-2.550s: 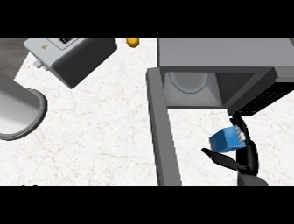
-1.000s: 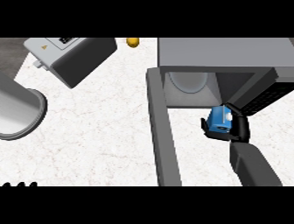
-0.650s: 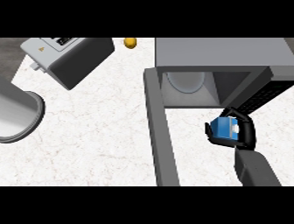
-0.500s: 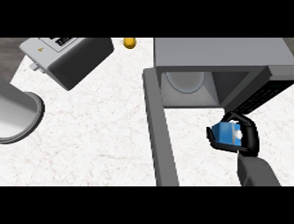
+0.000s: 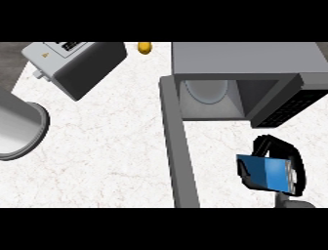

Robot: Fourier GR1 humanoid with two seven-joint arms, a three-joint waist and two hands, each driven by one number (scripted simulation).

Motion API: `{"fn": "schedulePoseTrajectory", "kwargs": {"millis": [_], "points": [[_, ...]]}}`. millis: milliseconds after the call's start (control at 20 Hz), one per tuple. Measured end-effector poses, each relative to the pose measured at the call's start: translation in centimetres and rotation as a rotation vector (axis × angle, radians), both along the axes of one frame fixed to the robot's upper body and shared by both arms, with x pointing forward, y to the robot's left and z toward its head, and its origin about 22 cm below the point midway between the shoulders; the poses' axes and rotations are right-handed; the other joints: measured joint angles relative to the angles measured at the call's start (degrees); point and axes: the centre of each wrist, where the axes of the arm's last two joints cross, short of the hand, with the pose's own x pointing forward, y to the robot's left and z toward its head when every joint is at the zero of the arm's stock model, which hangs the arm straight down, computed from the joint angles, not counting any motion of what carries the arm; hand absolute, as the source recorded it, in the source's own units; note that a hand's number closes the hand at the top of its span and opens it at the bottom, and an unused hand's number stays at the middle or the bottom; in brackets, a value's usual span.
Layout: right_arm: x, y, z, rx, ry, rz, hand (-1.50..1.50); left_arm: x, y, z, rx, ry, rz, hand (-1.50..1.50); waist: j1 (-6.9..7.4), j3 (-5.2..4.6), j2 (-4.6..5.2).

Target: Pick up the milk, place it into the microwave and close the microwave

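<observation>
Holding: right hand (image 5: 291,168) — fingers curled round the blue milk (image 5: 265,171)
Microwave (image 5: 246,73): door (image 5: 177,146) open — far of the milk

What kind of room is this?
Most likely a kitchen: a white marble-look counter holds an open microwave and what looks like a toaster, while the robot's right hand carries a blue milk carton.
</observation>
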Motion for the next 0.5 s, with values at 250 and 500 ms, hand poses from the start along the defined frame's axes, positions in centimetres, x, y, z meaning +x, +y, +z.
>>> {"fn": "schedulePoseTrajectory", "kwargs": {"millis": [250, 500], "points": [[-0.3, 2.2, 2.1, 0.069, -0.01, 0.031, 1.5, -0.6, 0.7, 0.1, -0.005, 0.01, -0.002, -1.5, 0.52, 0.03, 0.13], [1.2, 4.6, 3.9, 0.025, -0.025, 0.01, 1.5, -1.0, 1.2, 0.2, 0.0, 0.011, 0.007, -1.5, 0.93, 0.05, 0.22]]}}
